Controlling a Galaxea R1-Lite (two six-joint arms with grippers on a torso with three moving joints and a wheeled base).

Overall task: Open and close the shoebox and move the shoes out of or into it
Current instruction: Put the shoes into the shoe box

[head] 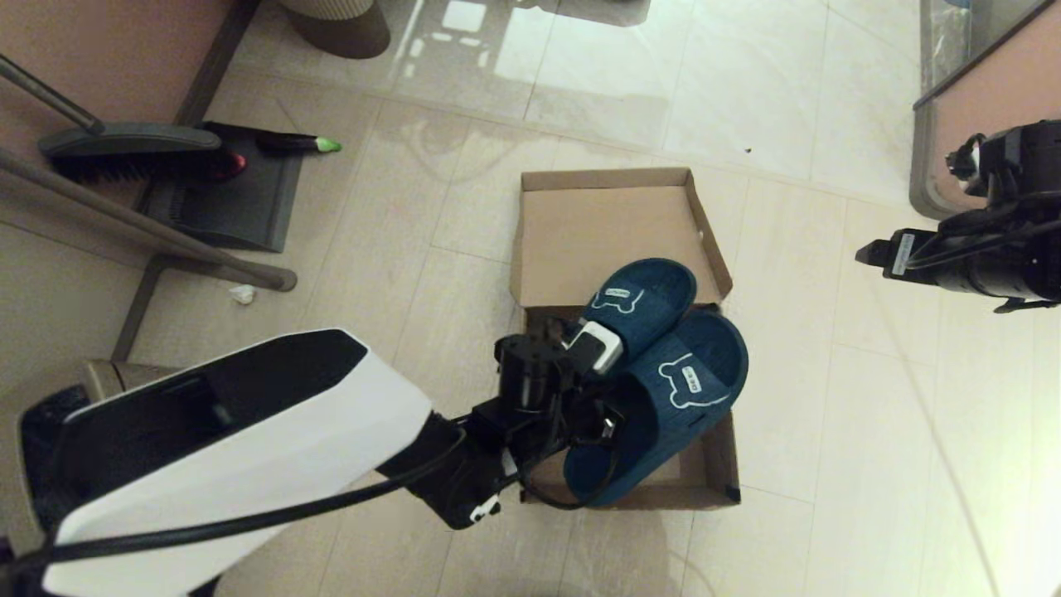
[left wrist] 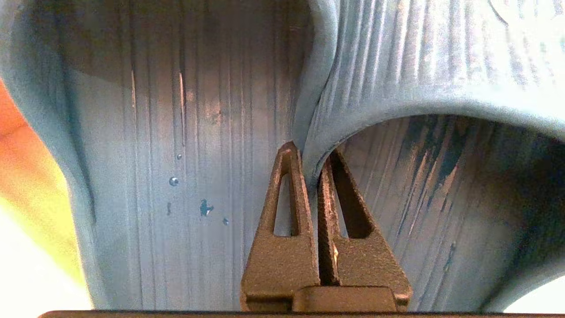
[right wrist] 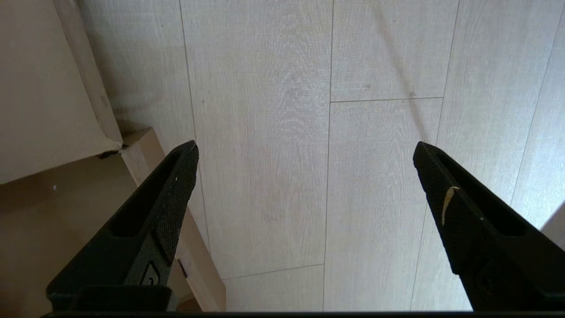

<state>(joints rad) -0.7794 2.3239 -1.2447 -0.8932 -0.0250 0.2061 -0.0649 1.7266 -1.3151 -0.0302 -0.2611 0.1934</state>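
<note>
The brown cardboard shoebox (head: 597, 240) lies open on the tiled floor with its lid folded back flat, away from me. Both dark navy slippers (head: 663, 365) hang side by side over the box's base (head: 717, 477), toes pointing away, each with a white emblem on its strap. My left gripper (left wrist: 309, 152) is shut on the slippers (left wrist: 318, 110), pinching their touching edges between its brown fingers. My right gripper (right wrist: 304, 148) stands open over bare floor to the right of the box (right wrist: 44, 110), holding nothing; in the head view it (head: 870, 251) sits at the right edge.
A broom (head: 133, 149) and dark dustpan (head: 232, 199) lie at the left by the wall. A green-tipped tool (head: 298, 143) lies beside them. A round bin (head: 340, 25) stands at the back. Furniture (head: 978, 108) stands at the right. A paper scrap (head: 242, 293) lies on the floor.
</note>
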